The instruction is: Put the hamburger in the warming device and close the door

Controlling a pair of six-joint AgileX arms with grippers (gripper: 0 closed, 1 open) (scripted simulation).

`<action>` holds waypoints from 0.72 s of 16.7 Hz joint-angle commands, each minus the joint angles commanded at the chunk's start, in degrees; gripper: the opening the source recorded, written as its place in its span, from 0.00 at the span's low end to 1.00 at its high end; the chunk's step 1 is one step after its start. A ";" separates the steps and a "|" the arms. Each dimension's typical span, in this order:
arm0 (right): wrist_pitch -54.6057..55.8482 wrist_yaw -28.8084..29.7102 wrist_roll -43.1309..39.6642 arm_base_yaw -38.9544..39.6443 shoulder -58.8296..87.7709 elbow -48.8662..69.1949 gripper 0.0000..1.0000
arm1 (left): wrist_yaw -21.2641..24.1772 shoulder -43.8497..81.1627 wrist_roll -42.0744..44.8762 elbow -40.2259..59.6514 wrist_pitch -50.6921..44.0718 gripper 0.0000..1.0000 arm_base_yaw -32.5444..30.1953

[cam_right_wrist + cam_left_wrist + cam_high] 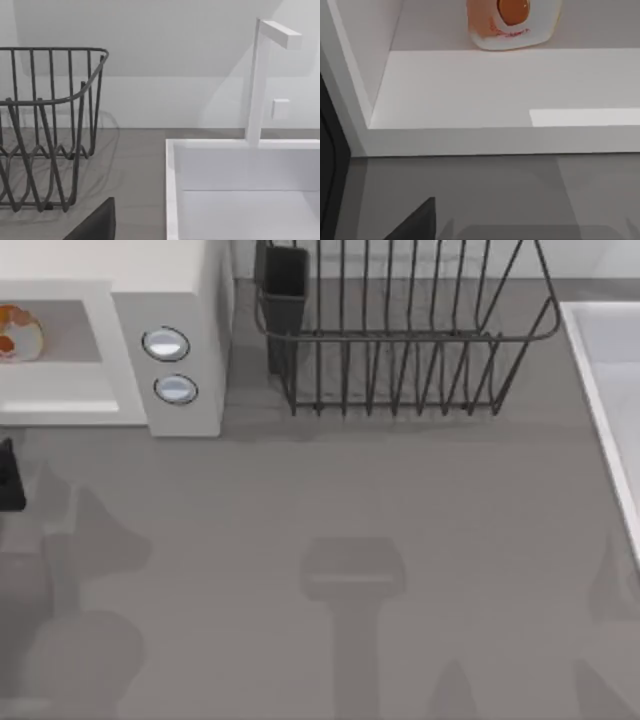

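The hamburger [18, 333] sits inside the grey cavity of the warming device [190, 300], at the far left of the table, well back from the cavity's open front. In the top view its long axis looks to run near-to-far, though the left edge of the view cuts it off, so I cannot tell its full outline. In the left wrist view the hamburger [512, 22] stands on the cavity floor behind a broad white sill, with a rounded orange patch on a pale body and thin reddish marks near its base. It touches no wall that can be seen; the cavity's side wall stands well apart to one side.

Two round silver-blue knobs [166, 344] sit one behind the other on the appliance's right panel. Just right of the appliance stands a dark wire dish rack [400, 340], and a white sink [610, 390] lies along the table's right edge. The grey table [330, 570] in front of these is broad and open.

A dark part of the left arm [8, 475] shows at the table's left edge, near the appliance's front. A dark finger tip [417, 222] shows in the left wrist view; whether that gripper is spread or pressed together I cannot tell. The same holds for the right gripper, near the sink.
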 joint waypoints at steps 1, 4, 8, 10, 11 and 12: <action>0.00 0.00 0.00 0.00 0.00 0.00 1.00 | -0.04 -1.79 -0.02 0.66 -1.83 1.00 -0.02; 0.00 0.00 0.00 0.00 0.00 0.00 1.00 | -0.13 -7.88 -0.07 2.62 -10.66 1.00 -0.02; 0.00 0.00 0.00 0.00 0.00 0.00 1.00 | -0.24 -16.56 -0.10 5.16 -24.71 1.00 -0.03; 0.00 0.00 0.00 0.00 0.00 0.00 1.00 | -0.27 -20.30 -0.11 6.74 -29.23 1.00 0.00; 0.00 0.00 0.00 0.00 0.00 0.00 1.00 | -0.27 -21.59 -0.11 7.43 -30.59 1.00 0.02; 0.00 0.00 0.00 0.00 0.00 0.00 1.00 | -0.27 -22.31 -0.11 7.92 -31.33 1.00 0.04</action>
